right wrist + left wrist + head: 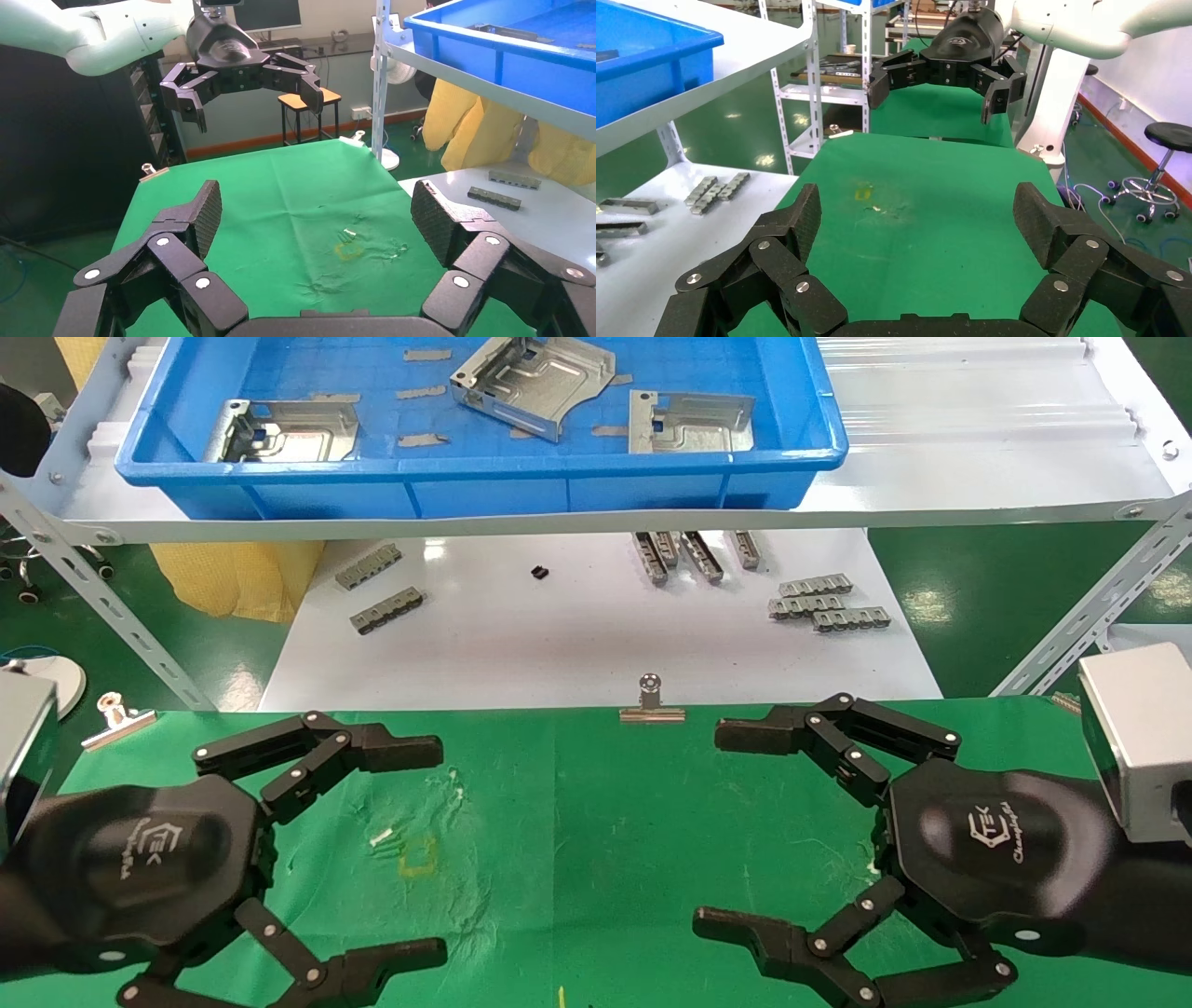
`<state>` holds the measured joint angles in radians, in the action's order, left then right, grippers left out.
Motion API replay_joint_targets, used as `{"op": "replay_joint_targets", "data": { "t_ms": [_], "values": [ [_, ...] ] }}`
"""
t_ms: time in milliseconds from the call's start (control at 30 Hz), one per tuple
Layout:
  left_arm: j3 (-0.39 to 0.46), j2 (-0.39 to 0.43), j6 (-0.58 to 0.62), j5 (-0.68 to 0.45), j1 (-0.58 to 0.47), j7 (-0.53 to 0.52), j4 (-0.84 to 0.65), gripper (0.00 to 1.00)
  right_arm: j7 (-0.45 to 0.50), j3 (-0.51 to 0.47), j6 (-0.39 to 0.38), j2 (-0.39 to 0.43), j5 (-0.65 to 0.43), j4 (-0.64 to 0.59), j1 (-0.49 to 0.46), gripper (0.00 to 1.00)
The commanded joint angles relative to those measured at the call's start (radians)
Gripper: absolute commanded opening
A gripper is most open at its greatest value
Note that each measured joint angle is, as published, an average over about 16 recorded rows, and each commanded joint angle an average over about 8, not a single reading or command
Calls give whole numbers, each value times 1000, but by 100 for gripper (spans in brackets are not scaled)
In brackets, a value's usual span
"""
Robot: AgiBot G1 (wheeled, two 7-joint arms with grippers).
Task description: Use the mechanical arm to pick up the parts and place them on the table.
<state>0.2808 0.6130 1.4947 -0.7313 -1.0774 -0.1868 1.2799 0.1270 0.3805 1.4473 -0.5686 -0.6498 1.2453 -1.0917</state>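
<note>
Three silver sheet-metal parts lie in the blue tray on the upper shelf: one at the left, one tilted in the middle, one at the right. My left gripper hovers open and empty over the left of the green table. My right gripper hovers open and empty over the right of it. The left wrist view shows my own open left gripper with the right gripper farther off. The right wrist view shows my own open right gripper with the left gripper farther off.
A glossy white board behind the table carries small grey slotted bars and a tiny black piece. Silver binder clips hold the cloth's far edge. Slanted shelf struts stand at both sides. Yellow sheeting hangs at the left.
</note>
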Motion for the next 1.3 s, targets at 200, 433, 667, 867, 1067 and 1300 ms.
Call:
{"op": "replay_joint_targets", "data": {
  "t_ms": [200, 433, 667, 867, 1067, 1300],
  "values": [
    [0, 0, 0, 0, 0, 0, 0, 100, 0, 0, 0, 0, 0, 0, 0, 54],
    [0, 0, 0, 0, 0, 0, 0, 100, 0, 0, 0, 0, 0, 0, 0, 0],
    [0, 0, 0, 0, 0, 0, 0, 100, 0, 0, 0, 0, 0, 0, 0, 0],
    [0, 0, 0, 0, 0, 0, 0, 100, 0, 0, 0, 0, 0, 0, 0, 0],
    [0, 0, 0, 0, 0, 0, 0, 100, 0, 0, 0, 0, 0, 0, 0, 0],
    [0, 0, 0, 0, 0, 0, 0, 100, 0, 0, 0, 0, 0, 0, 0, 0]
  ]
}}
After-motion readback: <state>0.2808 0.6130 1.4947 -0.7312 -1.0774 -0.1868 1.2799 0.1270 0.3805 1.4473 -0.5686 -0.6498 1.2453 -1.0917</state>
